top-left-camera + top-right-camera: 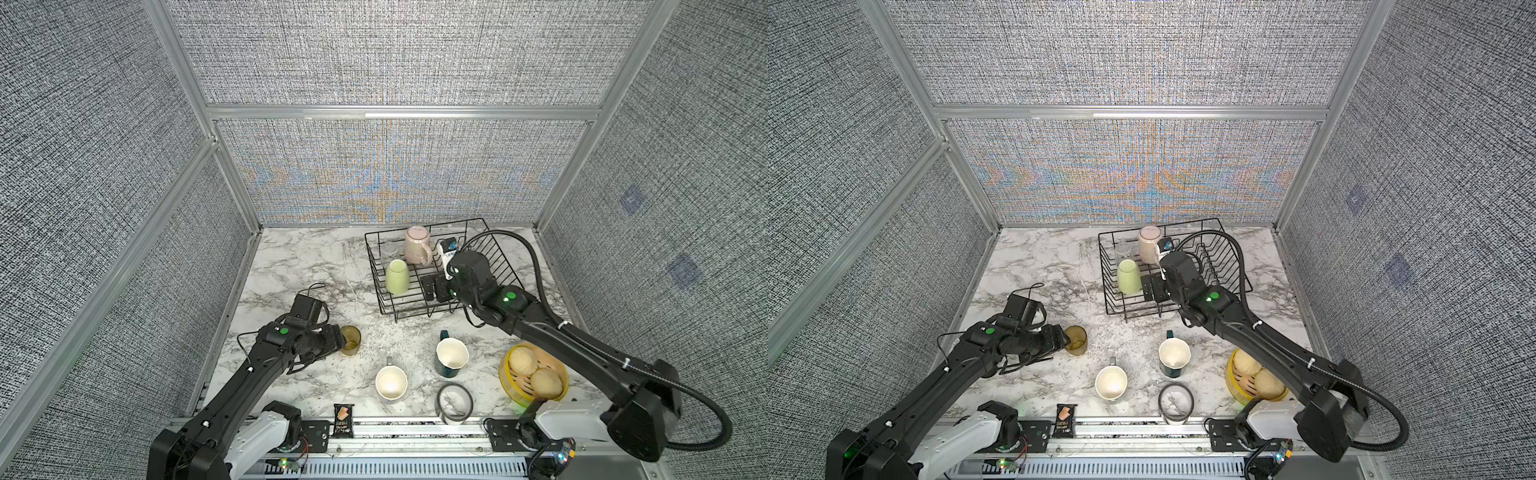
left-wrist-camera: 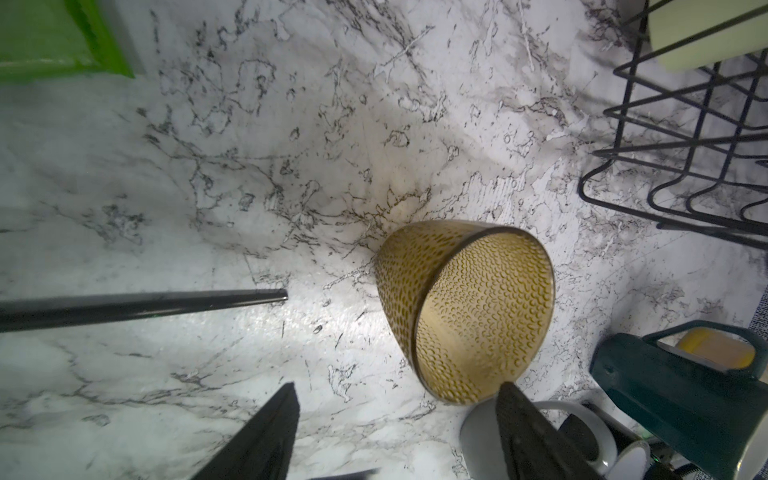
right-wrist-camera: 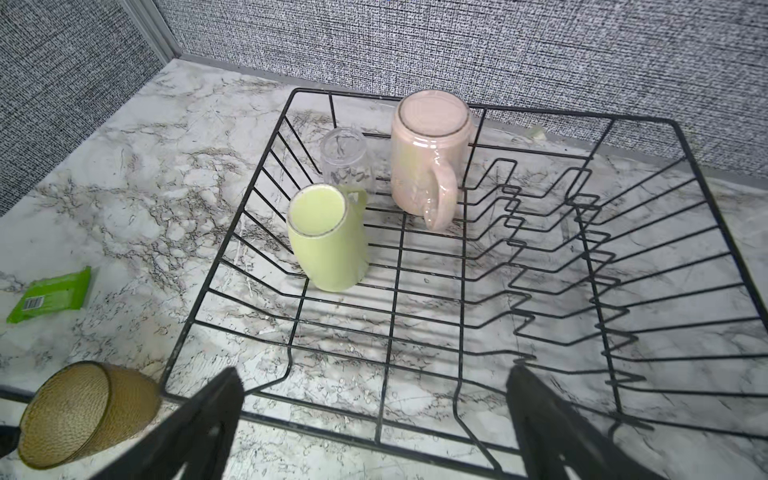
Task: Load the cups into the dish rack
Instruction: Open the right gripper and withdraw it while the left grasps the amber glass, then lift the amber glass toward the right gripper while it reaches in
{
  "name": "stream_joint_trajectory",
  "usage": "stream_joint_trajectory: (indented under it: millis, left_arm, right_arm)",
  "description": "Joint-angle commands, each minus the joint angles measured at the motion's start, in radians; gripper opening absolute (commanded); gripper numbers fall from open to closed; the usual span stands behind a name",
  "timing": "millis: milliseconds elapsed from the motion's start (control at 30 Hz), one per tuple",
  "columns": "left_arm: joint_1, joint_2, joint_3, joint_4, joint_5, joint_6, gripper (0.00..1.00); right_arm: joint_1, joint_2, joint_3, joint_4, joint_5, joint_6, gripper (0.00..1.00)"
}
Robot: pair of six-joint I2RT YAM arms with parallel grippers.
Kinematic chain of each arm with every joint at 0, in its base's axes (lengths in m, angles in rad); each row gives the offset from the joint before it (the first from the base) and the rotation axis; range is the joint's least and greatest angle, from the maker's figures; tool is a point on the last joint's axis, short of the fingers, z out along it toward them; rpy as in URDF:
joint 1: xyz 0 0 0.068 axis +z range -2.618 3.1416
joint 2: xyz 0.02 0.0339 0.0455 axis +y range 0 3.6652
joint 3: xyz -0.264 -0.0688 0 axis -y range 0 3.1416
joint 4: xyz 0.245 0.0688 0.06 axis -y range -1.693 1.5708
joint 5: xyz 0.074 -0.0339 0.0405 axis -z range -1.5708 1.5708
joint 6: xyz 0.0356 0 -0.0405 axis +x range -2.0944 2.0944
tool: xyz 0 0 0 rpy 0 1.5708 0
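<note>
My left gripper [image 2: 397,387], jaws spread and empty, sits nearest the amber tumbler [image 2: 469,311], upright on the table [image 1: 291,266] just ahead and off-centre toward one jaw (rim about at its tip); my right gripper [image 3: 376,374], spread too, hangs over the dish rack [image 3: 390,332].

The white marbled counter [image 1: 299,266] bears a black wire dish rack [image 1: 494,257]. In front stand an amber glass tumbler [image 1: 350,340], grey mug [image 1: 391,383], dark teal mug [image 1: 451,357], grey tape ring [image 1: 437,405] and yellow basket [image 1: 512,392].
</note>
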Motion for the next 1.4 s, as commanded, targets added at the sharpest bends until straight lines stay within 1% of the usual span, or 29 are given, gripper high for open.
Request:
stream_joint_trajectory:
  millis: [0,133,233,300,433,533,633,700,800,933,1033,1233,1367]
  left_arm:
    - [0.000,0.027,0.001,0.057,0.001,-0.004,0.75]
    - [-0.001,0.071,-0.006,0.094,-0.013,-0.002,0.69]
    - [-0.004,0.106,-0.021,0.132,-0.002,0.004,0.57]
    - [-0.010,0.130,-0.028,0.149,0.001,0.007,0.51]
    - [-0.024,0.173,-0.034,0.168,-0.022,0.008,0.45]
    - [-0.032,0.198,-0.040,0.184,-0.024,0.011,0.31]
    - [-0.037,0.212,-0.043,0.195,-0.020,0.017,0.20]
    - [-0.040,0.218,-0.043,0.199,-0.019,0.021,0.13]
    - [-0.041,0.218,-0.045,0.201,-0.012,0.026,0.05]
    - [-0.042,0.185,-0.042,0.201,0.001,0.040,0.03]
    - [-0.042,0.149,-0.032,0.213,0.037,0.056,0.00]
    - [-0.041,0.065,0.012,0.225,0.114,0.064,0.00]
    - [-0.042,0.017,0.020,0.267,0.176,0.045,0.00]
  right_arm:
    - [-0.005,-0.054,-0.032,-0.011,-0.004,0.035,0.99]
    - [-0.010,-0.144,-0.084,-0.049,0.016,0.059,0.99]
    - [-0.018,-0.230,-0.146,-0.062,0.031,0.079,0.99]
    - [-0.026,-0.284,-0.180,-0.063,0.035,0.093,0.99]
    - [-0.038,-0.369,-0.234,-0.059,0.027,0.104,0.99]
    - [-0.041,-0.406,-0.250,-0.071,0.025,0.113,0.99]
    - [-0.043,-0.428,-0.261,-0.081,0.027,0.121,0.99]
    - [-0.043,-0.435,-0.267,-0.082,0.025,0.127,0.99]
    - [-0.043,-0.443,-0.280,-0.082,0.019,0.139,0.99]
    - [-0.042,-0.452,-0.287,-0.085,-0.021,0.154,0.99]
    - [-0.043,-0.461,-0.292,-0.076,-0.069,0.174,0.99]
    - [-0.042,-0.460,-0.296,-0.028,-0.200,0.240,0.99]
    - [-0.042,-0.436,-0.294,0.029,-0.320,0.313,0.99]
